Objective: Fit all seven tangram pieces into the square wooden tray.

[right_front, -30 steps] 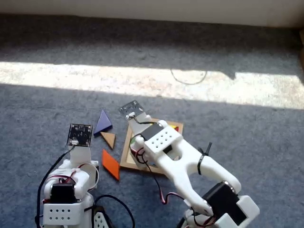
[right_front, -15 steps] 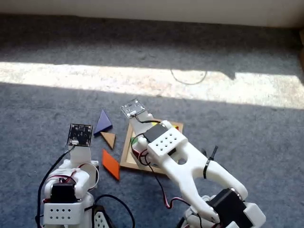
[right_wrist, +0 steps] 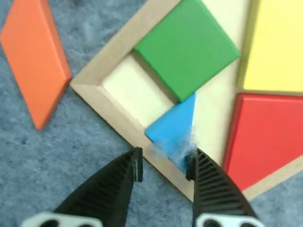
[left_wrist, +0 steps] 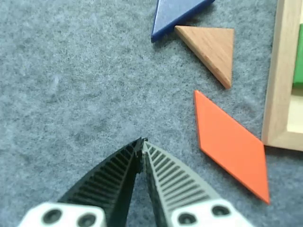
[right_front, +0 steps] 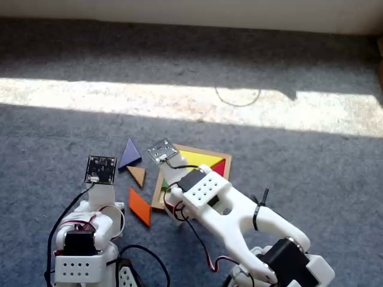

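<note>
The square wooden tray (right_front: 224, 159) (right_wrist: 111, 117) lies on the carpet and holds a yellow piece (right_front: 200, 160) (right_wrist: 279, 42), a red piece (right_front: 220, 167) (right_wrist: 265, 137), a green square (right_wrist: 187, 47) and a small blue triangle (right_wrist: 174, 128). My right gripper (right_wrist: 163, 165) hangs open over the tray's near corner. The blue triangle's tip lies between its fingers, against one finger (right_wrist: 191, 163). Outside the tray lie an orange parallelogram (right_front: 139, 206) (left_wrist: 229, 142), a wooden triangle (right_front: 137, 174) (left_wrist: 210, 45) and a dark blue triangle (right_front: 129, 154) (left_wrist: 177, 14). My left gripper (left_wrist: 142, 142) is shut above bare carpet beside the parallelogram.
Grey-blue carpet covers the floor, with a sunlit band (right_front: 179, 101) across the far side. A thin wire loop (right_front: 238, 98) lies in that band. The left arm's base (right_front: 78, 251) sits at the near left, cables around it.
The right arm has drawn back toward its base, uncovering the yellow and red pieces in the tray. The left arm has not moved.
</note>
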`<act>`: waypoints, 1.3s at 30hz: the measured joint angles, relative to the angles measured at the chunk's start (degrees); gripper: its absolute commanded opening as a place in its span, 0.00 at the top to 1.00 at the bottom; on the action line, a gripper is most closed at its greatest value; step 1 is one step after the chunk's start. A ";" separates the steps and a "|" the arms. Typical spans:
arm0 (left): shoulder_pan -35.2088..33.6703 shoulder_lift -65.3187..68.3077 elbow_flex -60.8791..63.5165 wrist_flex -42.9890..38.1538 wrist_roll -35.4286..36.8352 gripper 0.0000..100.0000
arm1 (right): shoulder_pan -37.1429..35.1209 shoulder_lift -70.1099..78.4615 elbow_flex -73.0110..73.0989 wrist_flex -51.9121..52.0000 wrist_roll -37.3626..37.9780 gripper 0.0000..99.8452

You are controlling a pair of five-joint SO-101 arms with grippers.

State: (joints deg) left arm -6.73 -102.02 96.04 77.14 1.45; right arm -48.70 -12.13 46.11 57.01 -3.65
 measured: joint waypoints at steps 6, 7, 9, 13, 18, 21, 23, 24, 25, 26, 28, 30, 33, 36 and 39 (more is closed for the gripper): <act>0.00 0.00 0.00 0.00 0.00 0.99 | 0.70 0.00 0.00 -0.35 0.09 0.78; 0.00 0.00 0.00 0.00 0.00 0.99 | 0.70 0.00 0.00 -0.35 0.09 0.77; 0.00 0.00 0.00 0.00 0.00 0.99 | 0.79 0.00 0.00 -0.44 -0.09 0.77; 0.00 0.00 0.00 0.00 0.00 0.99 | 0.88 0.00 0.00 -1.93 -2.20 0.77; 0.00 0.00 0.00 0.00 0.00 0.99 | 0.88 0.00 0.00 -2.81 -2.99 0.77; 0.00 0.00 0.00 0.00 0.00 0.99 | 0.88 0.00 0.00 -5.27 -2.99 0.77; 0.00 0.00 0.00 0.00 0.00 0.99 | 0.88 0.00 0.26 -7.03 -2.99 0.77; 0.00 0.00 0.00 0.00 0.00 0.99 | 0.88 0.09 0.35 -7.21 -2.99 0.77; 0.00 0.00 0.00 0.00 0.00 0.99 | 0.88 0.44 0.35 -7.38 -2.99 0.77; 0.00 0.00 0.00 0.00 0.00 0.99 | 0.88 1.32 0.26 -7.56 -2.99 0.77; 0.00 0.00 0.00 0.00 0.00 0.99 | 1.05 3.34 -0.09 -8.18 -2.99 0.77; 0.00 0.00 0.00 0.00 0.00 0.99 | 1.05 5.54 -1.32 -7.38 -2.99 0.77; 0.00 0.00 0.00 0.00 0.00 0.99 | 1.05 8.35 -4.92 -4.13 -2.99 0.77; 0.00 0.00 0.00 0.00 0.00 0.99 | 1.05 9.41 -6.77 -2.46 -2.99 0.82; 0.00 0.00 0.00 0.00 0.00 0.99 | 1.41 9.58 -7.12 -1.93 -2.11 0.90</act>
State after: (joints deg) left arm -6.73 -102.02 96.04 77.14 1.45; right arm -47.30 -2.55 38.99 55.08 -5.76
